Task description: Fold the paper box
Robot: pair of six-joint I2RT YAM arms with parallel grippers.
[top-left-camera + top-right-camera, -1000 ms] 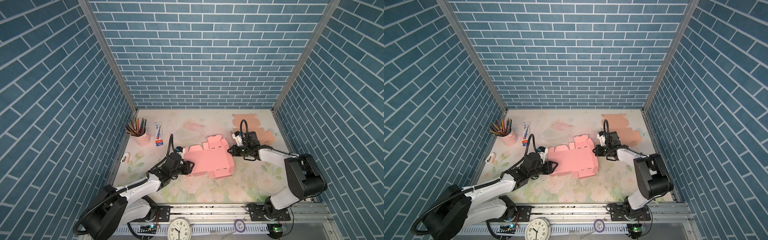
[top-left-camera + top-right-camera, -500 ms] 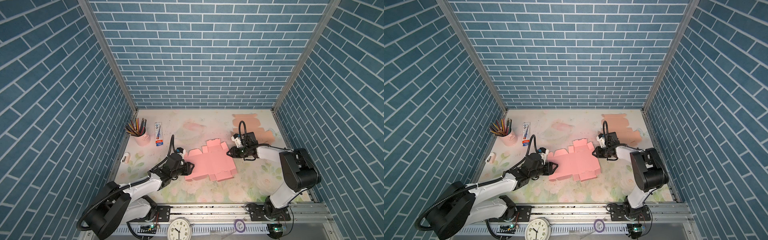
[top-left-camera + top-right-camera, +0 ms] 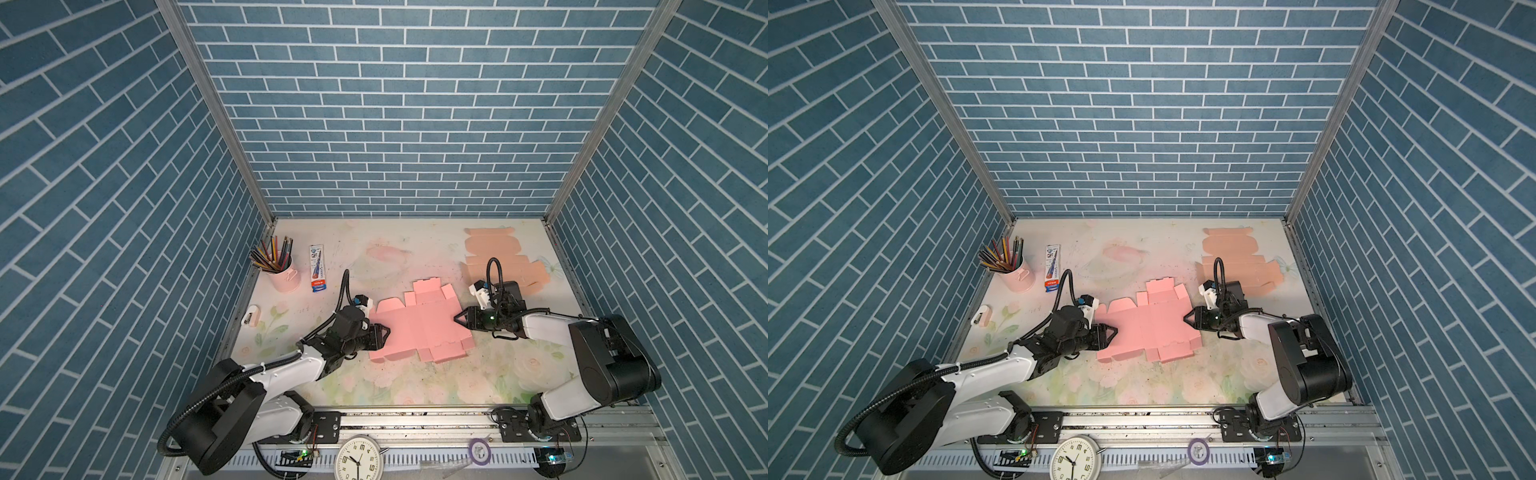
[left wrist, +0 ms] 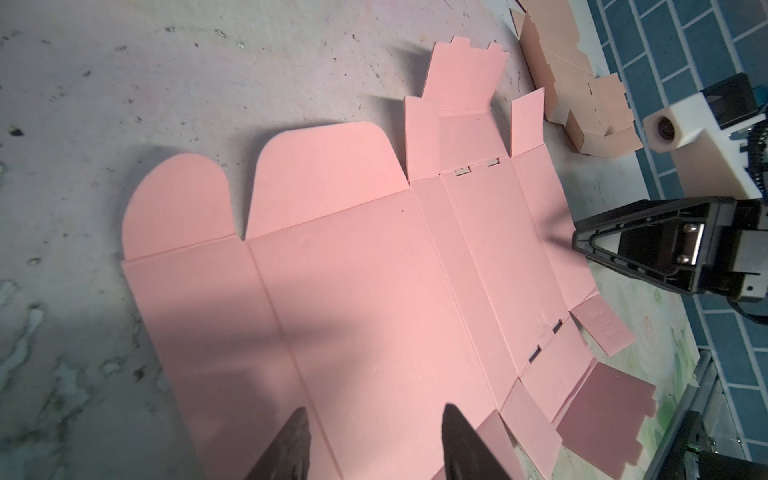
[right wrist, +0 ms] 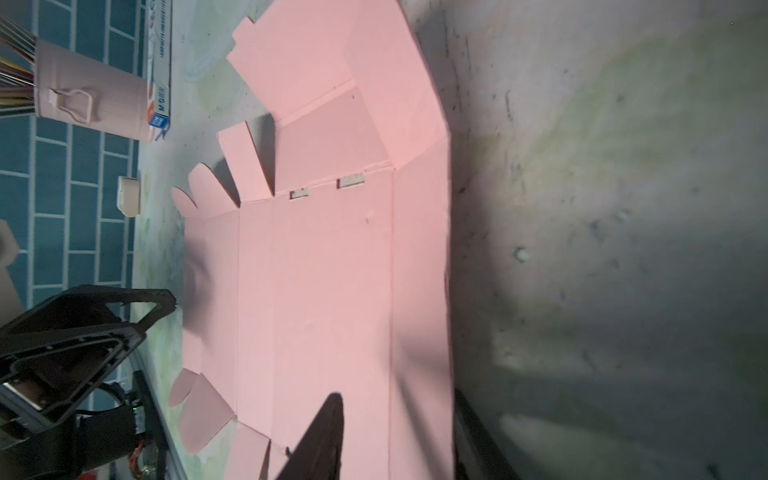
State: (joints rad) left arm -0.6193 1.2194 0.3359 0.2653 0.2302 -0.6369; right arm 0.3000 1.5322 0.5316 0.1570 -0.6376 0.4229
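paper box (image 3: pixel 419 328): pink die-cut blank, unfolded, lying flat mid-table (image 3: pixel 374 257), creases visible. Long axis runs left-right between the arms. Tabbed flap points at the back wall, slightly lifted. left gripper (image 3: pixel 386 331) over its left end, jaws apart, holding nothing. right gripper (image 3: pixel 456 321) at its right edge, jaws apart, not clamped.
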